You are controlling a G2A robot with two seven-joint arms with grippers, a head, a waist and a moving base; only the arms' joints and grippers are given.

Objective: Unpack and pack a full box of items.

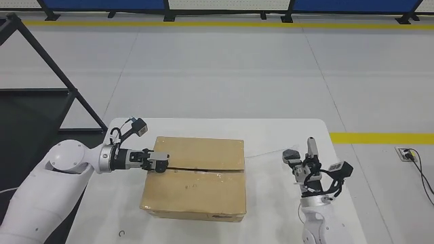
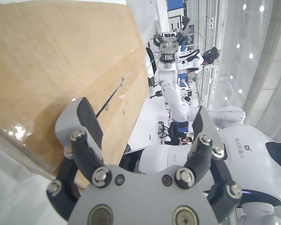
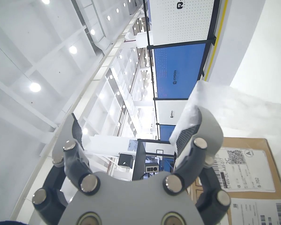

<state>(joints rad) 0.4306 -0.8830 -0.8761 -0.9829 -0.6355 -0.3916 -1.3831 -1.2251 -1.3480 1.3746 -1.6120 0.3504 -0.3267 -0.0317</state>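
Brown rectangular cardboard box (image 1: pixel 193 186), seen from above near the middle of the white table (image 1: pixel 271 135). Both top flaps are folded shut and meet along a dark seam (image 1: pixel 203 169) that runs the length of the lid. White printed shipping labels (image 3: pixel 243 169) are stuck to one of its faces, as the right wrist view shows.

Left gripper (image 1: pixel 161 163) is held level at the left end of the box, in line with the seam. Its jaws are spread apart and grip nothing. In the left wrist view one black ribbed finger pad (image 2: pixel 90 120) lies over the cardboard close to the seam, while the other finger stands clear of the box; whether the near pad touches the lid cannot be told.

Right gripper (image 1: pixel 301 150) is raised above the table's right side, well apart from the box, with its fingers pointing upward and away from the robot. Its jaws are likewise parted, with nothing clamped between them. A pale translucent strip (image 3: pixel 189 115), crumpled and film-like, clings to one finger of this gripper. In the top view a thin pale strand (image 1: pixel 264 152) stretches from the box's right upper edge toward that gripper.
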